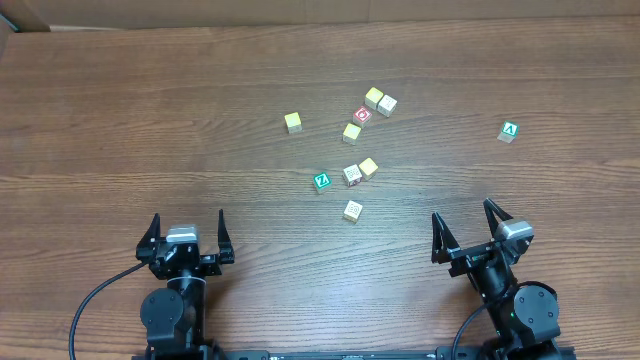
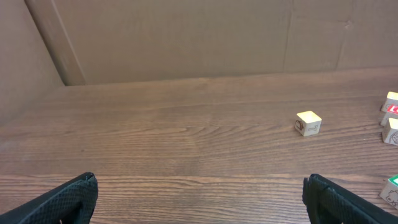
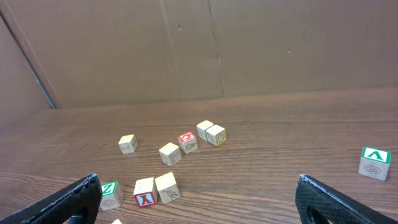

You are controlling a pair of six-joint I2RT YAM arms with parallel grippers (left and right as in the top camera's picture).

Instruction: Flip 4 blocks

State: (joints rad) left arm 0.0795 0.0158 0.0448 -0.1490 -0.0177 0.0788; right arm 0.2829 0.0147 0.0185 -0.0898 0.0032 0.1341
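Both tools were spread fully wide and held nothing: my left tool (image 1: 187, 222) and right tool (image 1: 463, 212) hung over the near edge of the desk (image 1: 120, 120). The blocks (image 1: 351, 132) lay scattered mid-desk, well ahead of both. I worried about the touching pair (image 1: 374, 97) at the far side, where a finger coming down would likely shove the neighbour. The red-faced cube (image 1: 363, 114) sat among them and the green cube marked A (image 1: 509, 131) lay off to the right. Grabbing either would have wasted a flip.
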